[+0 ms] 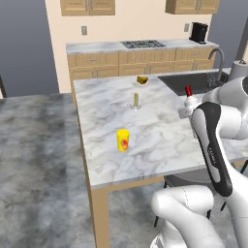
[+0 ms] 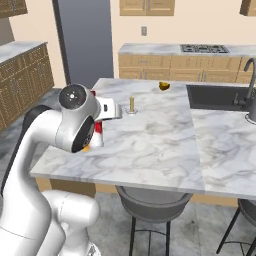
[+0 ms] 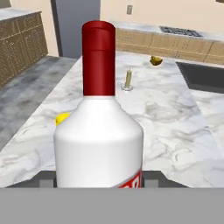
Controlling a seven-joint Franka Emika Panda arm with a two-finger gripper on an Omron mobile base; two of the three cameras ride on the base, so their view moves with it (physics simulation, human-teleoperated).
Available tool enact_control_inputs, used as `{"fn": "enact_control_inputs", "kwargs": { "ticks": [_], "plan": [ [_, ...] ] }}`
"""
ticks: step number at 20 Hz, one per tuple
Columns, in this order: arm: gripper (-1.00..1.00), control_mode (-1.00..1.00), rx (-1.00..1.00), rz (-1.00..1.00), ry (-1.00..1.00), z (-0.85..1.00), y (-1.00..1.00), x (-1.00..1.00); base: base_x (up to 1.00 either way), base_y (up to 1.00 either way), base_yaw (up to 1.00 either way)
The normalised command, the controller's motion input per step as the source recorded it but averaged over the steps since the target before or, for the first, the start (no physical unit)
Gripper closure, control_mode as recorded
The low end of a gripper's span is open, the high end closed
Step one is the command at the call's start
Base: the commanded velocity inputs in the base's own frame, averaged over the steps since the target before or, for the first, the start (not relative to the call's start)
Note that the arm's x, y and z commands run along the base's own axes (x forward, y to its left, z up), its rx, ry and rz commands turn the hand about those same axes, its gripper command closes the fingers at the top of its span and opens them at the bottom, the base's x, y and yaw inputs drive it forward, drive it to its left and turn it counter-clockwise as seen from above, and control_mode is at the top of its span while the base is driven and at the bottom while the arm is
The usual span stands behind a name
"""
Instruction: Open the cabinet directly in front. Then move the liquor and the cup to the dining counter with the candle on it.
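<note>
My gripper [image 3: 98, 180] is shut on the liquor [image 3: 99, 131], a white bottle with a red cap, gripped high on its body. The liquor [image 1: 189, 99] stands upright over the right part of the dining counter [image 1: 155, 131]; whether it touches the marble I cannot tell. It also shows at the counter's left front, the liquor [image 2: 99, 134], half behind my arm. The yellow cup [image 1: 123, 140] stands on the counter's front left. The candle [image 1: 136, 100] stands upright mid-counter, beyond the cup. The cabinet is out of view.
A small yellow-brown object [image 1: 142, 80] lies at the counter's far edge. A dark sink [image 1: 189, 80] with a faucet [image 1: 219, 58] is set into the counter's far right. Stools [image 2: 152, 200] stand under the near edge. A stove [image 1: 143, 44] sits on the back counter.
</note>
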Motion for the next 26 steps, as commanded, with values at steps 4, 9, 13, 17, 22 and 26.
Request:
{"fn": "enact_control_inputs", "kwargs": {
  "ticks": [4, 9, 13, 17, 22, 26],
  "plan": [
    [1.00, -1.00, 0.00, 0.04, 0.06, -0.33, 0.00, 0.00, 0.00, 0.00, 0.00],
    [1.00, -1.00, 0.00, 0.01, 0.00, -0.12, 0.00, 0.03, 0.00, 0.00, 0.00],
    [1.00, -1.00, 0.03, 0.00, -0.04, -0.10, 0.00, 0.34, 0.00, 0.00, 0.00],
    [1.00, -1.00, 0.07, 0.00, -0.07, -0.22, 0.00, 0.59, 0.00, 0.00, 0.00],
    [1.00, -1.00, 0.11, 0.00, -0.04, -0.36, 0.08, 0.67, 0.00, 0.00, 0.00],
    [1.00, -1.00, 0.08, 0.00, -0.04, -0.50, 0.18, 0.72, 0.00, 0.00, 0.00]
  ]
}}
